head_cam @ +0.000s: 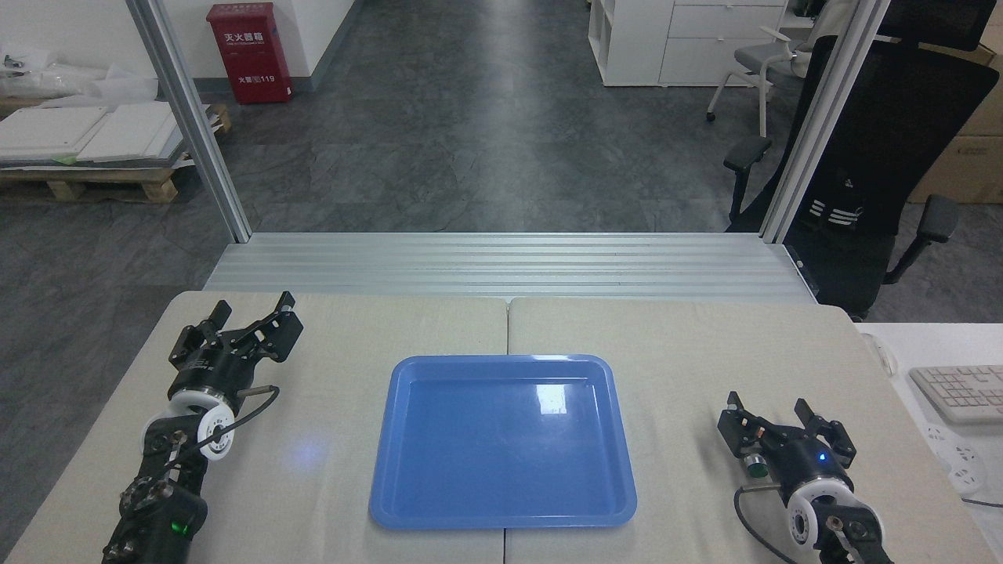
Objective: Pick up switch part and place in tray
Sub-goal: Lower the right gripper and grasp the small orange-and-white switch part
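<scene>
Head view, both fingers apart – right gripper over switch part, beside tray

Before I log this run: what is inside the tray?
Nothing visible inside the tray, only glare. The switch part lies on the table by the right hand, partly hidden.
</scene>
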You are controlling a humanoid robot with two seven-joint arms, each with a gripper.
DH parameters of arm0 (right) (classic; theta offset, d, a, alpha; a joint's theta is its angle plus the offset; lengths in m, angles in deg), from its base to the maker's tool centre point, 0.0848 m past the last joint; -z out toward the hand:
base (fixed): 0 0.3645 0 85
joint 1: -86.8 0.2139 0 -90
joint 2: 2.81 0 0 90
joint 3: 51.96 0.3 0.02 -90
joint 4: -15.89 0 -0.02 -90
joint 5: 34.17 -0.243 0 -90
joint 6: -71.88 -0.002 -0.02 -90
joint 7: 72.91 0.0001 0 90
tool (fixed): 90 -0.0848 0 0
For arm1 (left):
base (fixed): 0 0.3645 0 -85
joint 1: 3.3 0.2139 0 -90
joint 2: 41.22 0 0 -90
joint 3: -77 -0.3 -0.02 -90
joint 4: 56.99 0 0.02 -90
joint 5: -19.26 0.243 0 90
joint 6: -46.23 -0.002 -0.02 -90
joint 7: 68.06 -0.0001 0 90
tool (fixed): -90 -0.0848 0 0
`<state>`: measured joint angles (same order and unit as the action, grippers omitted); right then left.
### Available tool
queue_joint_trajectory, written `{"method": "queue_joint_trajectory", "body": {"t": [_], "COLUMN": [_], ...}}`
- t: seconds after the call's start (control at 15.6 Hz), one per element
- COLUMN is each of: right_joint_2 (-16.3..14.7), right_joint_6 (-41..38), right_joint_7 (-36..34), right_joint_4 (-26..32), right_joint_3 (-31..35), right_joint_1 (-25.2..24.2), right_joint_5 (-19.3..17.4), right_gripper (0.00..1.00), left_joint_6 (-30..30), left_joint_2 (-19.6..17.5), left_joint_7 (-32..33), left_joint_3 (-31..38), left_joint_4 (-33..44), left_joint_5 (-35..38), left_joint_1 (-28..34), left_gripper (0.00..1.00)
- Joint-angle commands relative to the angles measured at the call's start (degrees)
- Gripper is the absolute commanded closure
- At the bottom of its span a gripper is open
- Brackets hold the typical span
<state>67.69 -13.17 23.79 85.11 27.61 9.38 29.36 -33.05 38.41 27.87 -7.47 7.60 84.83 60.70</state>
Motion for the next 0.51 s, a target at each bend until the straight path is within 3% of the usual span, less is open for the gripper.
{"method": "queue_joint_trajectory", "body": {"t": [0.0, 0.26, 0.32, 0.45], "right_joint_2": [0.07, -0.10, -0.10, -0.19], "right_joint_6": [0.05, 0.05, 0.14, 1.01], "right_joint_7": [0.86, 0.86, 0.94, 0.95], "right_joint_4": [-3.73, -4.88, -4.80, -4.80], "right_joint_3": [-1.88, -4.16, -4.95, -6.36], "right_joint_1": [-0.18, -0.01, -0.10, -0.01], "right_joint_5": [0.02, 0.28, 0.46, 0.63], "right_gripper": [0.02, 0.05, 0.22, 0.66], "left_joint_6": [0.01, 0.01, 0.01, 0.01], "left_joint_2": [0.00, 0.00, 0.00, 0.00], "left_joint_7": [-0.04, -0.04, -0.04, -0.04], "left_joint_3": [0.00, 0.00, 0.00, 0.00], "left_joint_4": [0.00, 0.00, 0.00, 0.00], "left_joint_5": [0.00, 0.00, 0.00, 0.00], "left_joint_1": [-0.02, 0.07, -0.01, -0.02], "left_gripper": [0.00, 0.00, 0.00, 0.00]}}
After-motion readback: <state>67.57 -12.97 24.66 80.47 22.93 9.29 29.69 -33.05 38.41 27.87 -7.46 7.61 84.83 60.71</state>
